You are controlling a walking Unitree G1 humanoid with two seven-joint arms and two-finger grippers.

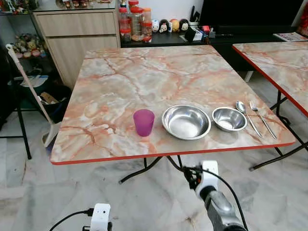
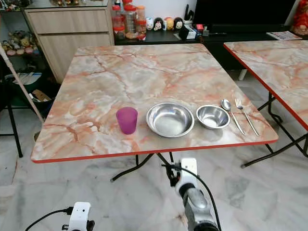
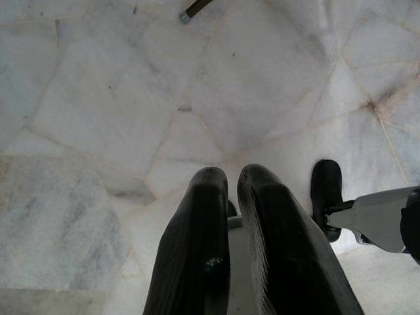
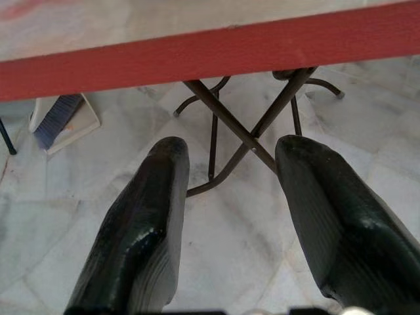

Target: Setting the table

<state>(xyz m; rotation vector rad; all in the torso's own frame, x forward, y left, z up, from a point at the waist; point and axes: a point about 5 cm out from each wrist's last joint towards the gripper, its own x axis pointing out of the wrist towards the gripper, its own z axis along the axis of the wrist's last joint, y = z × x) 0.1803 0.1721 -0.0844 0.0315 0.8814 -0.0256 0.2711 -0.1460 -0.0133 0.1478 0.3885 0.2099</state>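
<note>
On the marble-patterned worktop (image 1: 120,77), edged in red, five things stand in a row along the near edge, toward the near right corner. From left to right: one translucent purple cup (image 1: 144,122), upright; one large shiny steel bowl (image 1: 186,121); one smaller steel bowl (image 1: 229,119) just beside it; one spoon (image 1: 246,115); and one fork (image 1: 261,118). The spoon and fork lie side by side, handles toward the near edge, close to the right edge. The bowls look empty.

The right claw (image 4: 230,216) is held below the near edge with its two black fingers spread wide, nothing between them, facing the crossed legs (image 4: 243,131) under the worktop. The left claw (image 3: 233,197) hangs low over the pale tiled floor (image 3: 131,98), fingers pressed nearly together and holding nothing.
</note>
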